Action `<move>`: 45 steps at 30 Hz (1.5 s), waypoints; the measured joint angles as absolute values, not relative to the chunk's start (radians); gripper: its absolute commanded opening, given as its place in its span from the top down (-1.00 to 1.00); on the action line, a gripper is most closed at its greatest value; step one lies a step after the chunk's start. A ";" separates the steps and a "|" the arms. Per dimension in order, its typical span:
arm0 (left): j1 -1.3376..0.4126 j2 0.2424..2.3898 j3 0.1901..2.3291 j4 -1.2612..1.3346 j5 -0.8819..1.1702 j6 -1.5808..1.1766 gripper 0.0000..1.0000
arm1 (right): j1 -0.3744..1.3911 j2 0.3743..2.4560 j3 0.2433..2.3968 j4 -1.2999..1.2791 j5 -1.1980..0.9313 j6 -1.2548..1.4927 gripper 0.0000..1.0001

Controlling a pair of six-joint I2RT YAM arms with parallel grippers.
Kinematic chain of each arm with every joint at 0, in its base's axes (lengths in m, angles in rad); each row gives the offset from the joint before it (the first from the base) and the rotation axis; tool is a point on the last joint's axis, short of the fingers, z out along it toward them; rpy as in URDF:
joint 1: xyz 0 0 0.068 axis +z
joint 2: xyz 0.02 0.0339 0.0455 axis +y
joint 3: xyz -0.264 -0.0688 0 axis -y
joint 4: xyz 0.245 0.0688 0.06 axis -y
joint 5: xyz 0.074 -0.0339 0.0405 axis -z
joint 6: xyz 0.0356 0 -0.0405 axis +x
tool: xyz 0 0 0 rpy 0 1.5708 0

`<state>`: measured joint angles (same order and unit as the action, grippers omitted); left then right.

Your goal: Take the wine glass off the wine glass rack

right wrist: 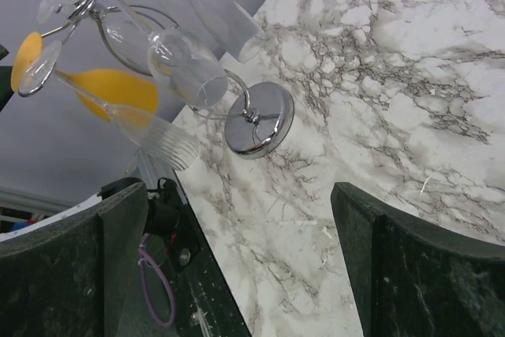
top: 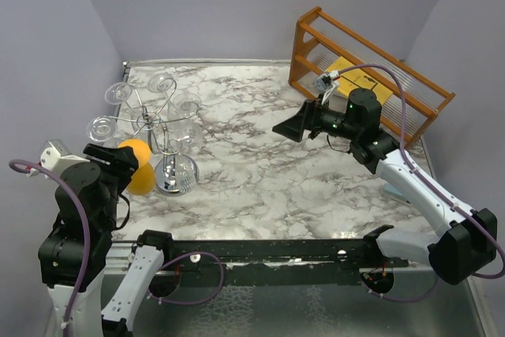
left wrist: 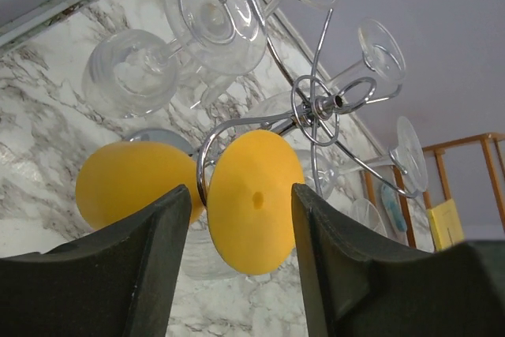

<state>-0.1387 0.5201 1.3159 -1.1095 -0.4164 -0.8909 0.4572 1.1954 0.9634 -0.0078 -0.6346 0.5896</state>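
- Left gripper (left wrist: 241, 215): the jaws stand spread, and they are not visibly clamped on anything.
- Orange wine glass (left wrist: 252, 199): it hangs on the wine glass rack (left wrist: 319, 104). Its round foot sits directly between the two left fingers (left wrist: 118, 274), at their tips.
- Foot clearance: in the left wrist view a narrow gap shows between the foot and the finger on the left of the picture, with a curl of rack wire running through that gap. On the other side the foot's edge meets the finger's outline. It cannot be told whether they touch.
- Bowl position: the orange bowl lies outside the jaws, beyond the tip of the finger on the left of that picture.
- Rack relative to the left gripper: the central hub and scrolling arms lie just ahead of the fingertips and above them. The clear wine glasses (left wrist: 130, 73) hang farther out.
- Overhead view: the left gripper (top: 130, 165) is up against the near left side of the rack (top: 175, 175), with the orange glass (top: 142, 181) at its tips.
- Right gripper (top: 286, 129): the jaws are spread wide and hold nothing. It hangs above the marble table (top: 260, 171), well apart from the rack.
- Right wrist view: the rack's chrome base (right wrist: 259, 120) and the orange glass (right wrist: 118, 88) lie far ahead of the right gripper (right wrist: 237, 195).
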 measured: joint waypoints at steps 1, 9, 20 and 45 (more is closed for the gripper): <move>-0.139 0.525 1.314 -1.113 -0.419 -0.910 0.06 | 0.457 1.190 0.963 -0.009 -0.630 0.585 -0.99; -0.139 0.598 1.314 -1.158 -0.467 -1.023 0.09 | 0.457 1.176 0.963 -0.044 -0.594 0.559 -0.99; -0.139 0.599 1.322 -1.195 -0.488 -1.073 0.11 | 0.457 1.175 0.963 -0.060 -0.561 0.543 -0.99; -0.139 0.586 1.335 -1.203 -0.490 -1.069 0.42 | 0.457 1.174 0.963 -0.065 -0.533 0.545 -0.99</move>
<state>-0.1387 0.5861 1.3354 -1.2034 -0.4896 -1.0695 0.4572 1.1736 0.9634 -0.0647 -0.5335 0.5446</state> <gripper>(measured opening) 0.307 0.994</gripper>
